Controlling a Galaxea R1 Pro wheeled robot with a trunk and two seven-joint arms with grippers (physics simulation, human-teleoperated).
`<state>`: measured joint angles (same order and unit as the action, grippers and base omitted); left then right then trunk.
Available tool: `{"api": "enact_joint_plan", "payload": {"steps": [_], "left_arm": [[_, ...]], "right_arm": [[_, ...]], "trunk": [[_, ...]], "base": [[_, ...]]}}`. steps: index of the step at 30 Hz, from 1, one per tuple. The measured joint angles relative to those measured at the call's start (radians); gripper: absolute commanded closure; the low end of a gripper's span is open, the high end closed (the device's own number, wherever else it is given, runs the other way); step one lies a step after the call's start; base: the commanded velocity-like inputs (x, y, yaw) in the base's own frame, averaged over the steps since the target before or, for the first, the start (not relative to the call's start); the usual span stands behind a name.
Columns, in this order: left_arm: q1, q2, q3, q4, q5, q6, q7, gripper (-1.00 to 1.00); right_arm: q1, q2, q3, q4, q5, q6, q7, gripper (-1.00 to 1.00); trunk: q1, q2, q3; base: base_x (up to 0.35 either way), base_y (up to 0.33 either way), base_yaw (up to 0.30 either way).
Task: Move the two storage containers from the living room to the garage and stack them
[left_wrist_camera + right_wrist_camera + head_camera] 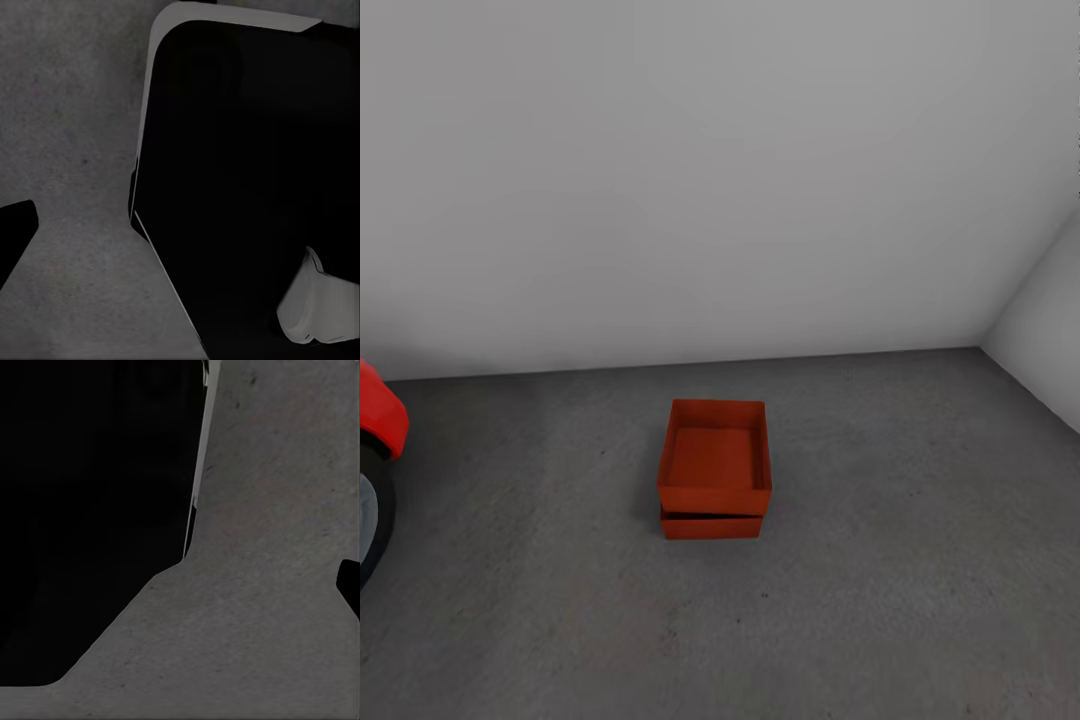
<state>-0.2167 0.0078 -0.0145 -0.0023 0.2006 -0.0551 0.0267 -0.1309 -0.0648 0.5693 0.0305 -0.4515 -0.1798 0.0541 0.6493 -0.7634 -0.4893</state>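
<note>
Presently, taking the stacked containers as landmark and reading left to right in the head view:

- Red car [380,415]: well to the left of the stack, at the picture's edge; a red body panel above a dark tyre [374,520].
- Floor [560,600]: dark grey, matte, under and all around the stack.
- Upper storage container [715,455]: orange-red, open-topped, nothing inside, seated on the lower one and roughly in line with it.
- Lower storage container [712,526]: on the floor, a strip of its front wall showing beneath the upper one.
- Wall [710,180]: plain white-grey, behind the stack, apart from it.
- Side wall [1045,320]: well to the right of the stack, meeting the back wall at a corner.

Pincers: both wrist views give dark robot bodywork over grey floor; whether either pincer is released or clenched cannot be told.
</note>
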Motion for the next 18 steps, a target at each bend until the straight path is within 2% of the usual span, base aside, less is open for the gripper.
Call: {"api": "enact_joint_plan", "payload": {"steps": [5, 18], "left_arm": [[0.001, 0.003, -0.001, -0.005, -0.012, -0.007, -0.017, -1.0], [0.001, 0.008, 0.0, -0.009, -0.014, -0.01, -0.02, -1.0]], "right_arm": [[0.0, 0.0, 0.0, 0.0, -0.001, 0.0, 0.0, -1.0], [0.0, 0.002, -0.001, 0.0, -0.001, 0.0, 0.0, -1.0]], "trunk": [[0.0, 0.0, 0.008], [0.0, 0.0, 0.029]], "base": [[0.0, 0.0, 0.0], [0.0, 0.0, 0.0]]}}
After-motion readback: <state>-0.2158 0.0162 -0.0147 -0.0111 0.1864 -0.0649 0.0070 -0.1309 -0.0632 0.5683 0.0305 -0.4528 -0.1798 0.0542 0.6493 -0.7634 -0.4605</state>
